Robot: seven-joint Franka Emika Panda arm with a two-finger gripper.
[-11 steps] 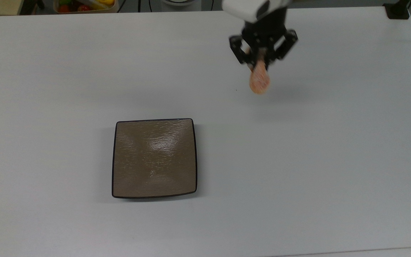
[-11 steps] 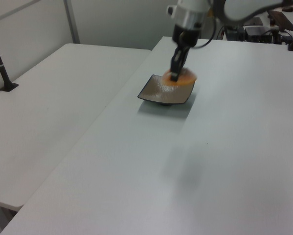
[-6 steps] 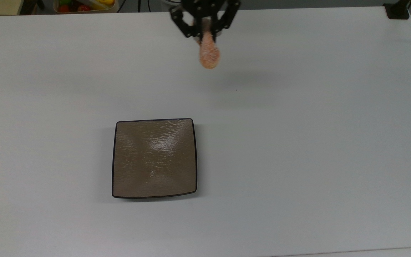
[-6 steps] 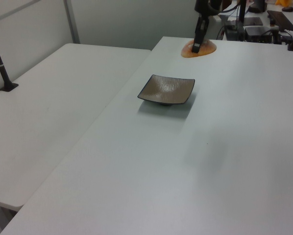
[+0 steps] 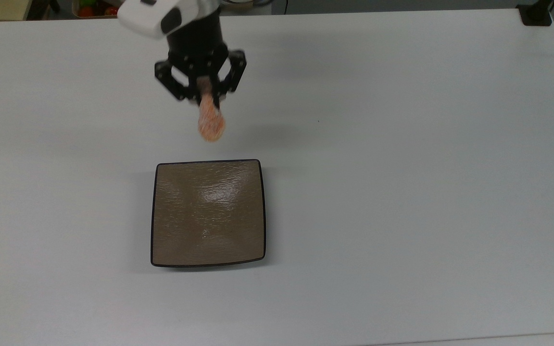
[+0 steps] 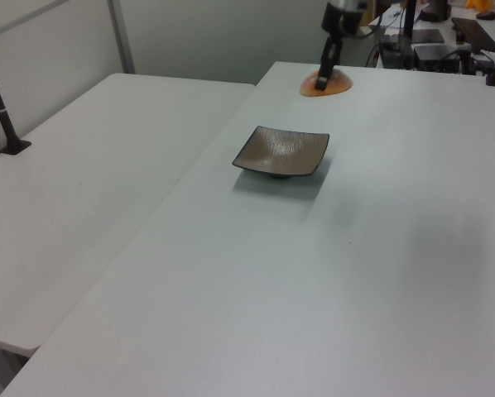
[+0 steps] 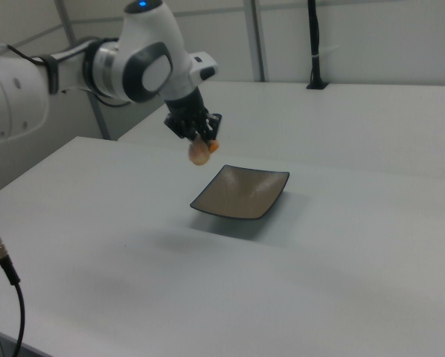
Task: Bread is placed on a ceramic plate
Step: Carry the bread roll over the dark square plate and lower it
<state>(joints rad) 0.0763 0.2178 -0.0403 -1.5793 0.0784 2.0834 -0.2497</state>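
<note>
Clamping the bread (image 5: 210, 125) in our pincer (image 5: 206, 98), we hang it above the counter (image 5: 402, 192), just short of the empty ceramic plate (image 5: 208, 213).

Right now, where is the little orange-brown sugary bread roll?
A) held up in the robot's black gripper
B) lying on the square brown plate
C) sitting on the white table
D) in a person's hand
A: the gripper is shut on the bread, which hangs in the air short of the empty plate.

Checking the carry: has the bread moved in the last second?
Yes. In the top view the bread went leftward, now just above the ceramic plate's top edge.
</note>
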